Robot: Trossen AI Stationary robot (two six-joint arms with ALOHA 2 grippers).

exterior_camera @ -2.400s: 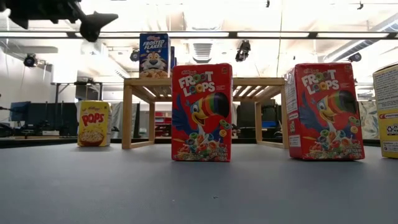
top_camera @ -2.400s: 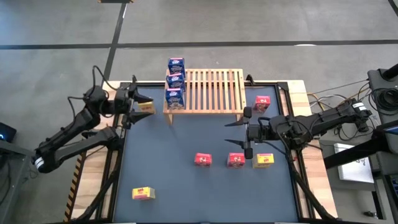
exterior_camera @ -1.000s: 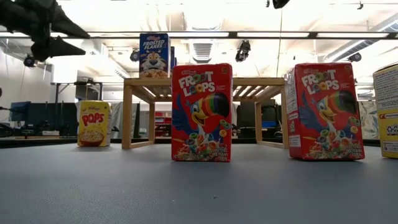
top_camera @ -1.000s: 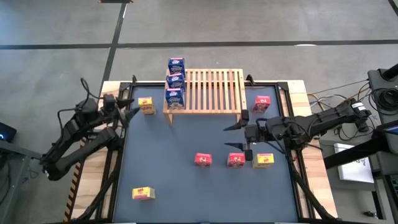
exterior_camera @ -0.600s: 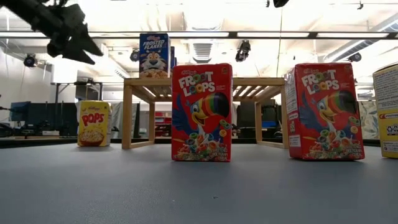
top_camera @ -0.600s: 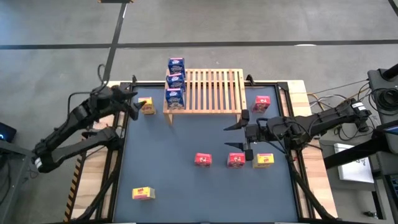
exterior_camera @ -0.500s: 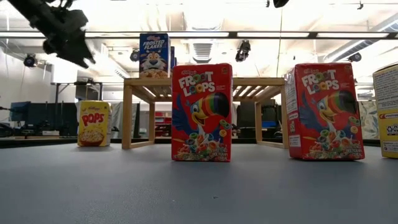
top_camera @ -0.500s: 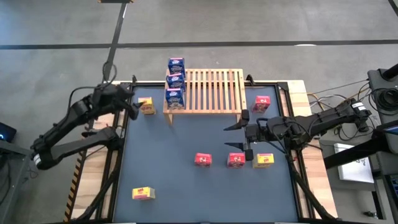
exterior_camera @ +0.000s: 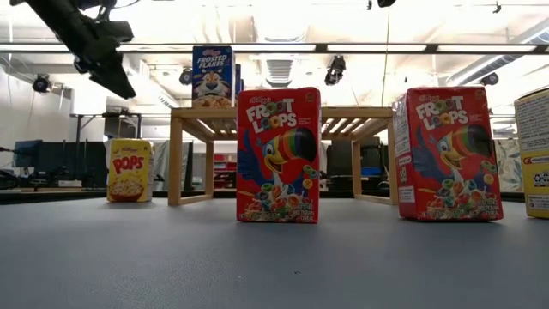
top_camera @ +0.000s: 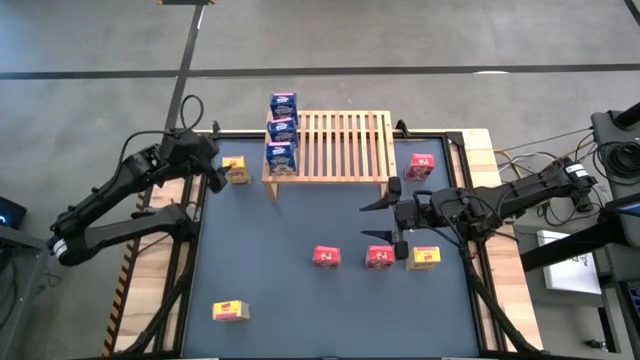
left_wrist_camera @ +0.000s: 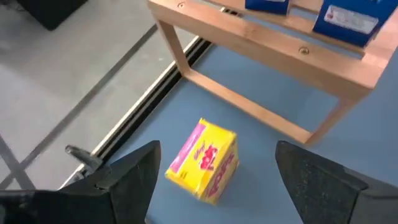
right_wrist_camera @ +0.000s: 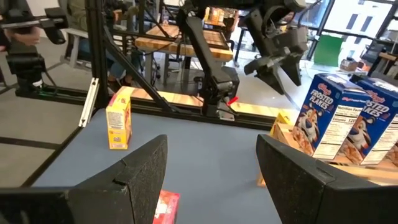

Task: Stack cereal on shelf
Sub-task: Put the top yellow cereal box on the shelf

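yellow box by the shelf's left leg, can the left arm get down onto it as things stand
Probably yes. The left gripper hangs open above the yellow box, which stands alone on the mat with nothing over it. The shelf leg is close on one side, so the finger nearer it has less room.

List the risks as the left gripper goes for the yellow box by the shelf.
1. The yellow box stands close to the shelf leg, so the open left gripper, poised above it, may clip the wood coming down.
2. Three blue boxes line the shelf's near end; a careless lift could knock them off.
3. The right gripper hangs open over mid-table, near the red boxes.
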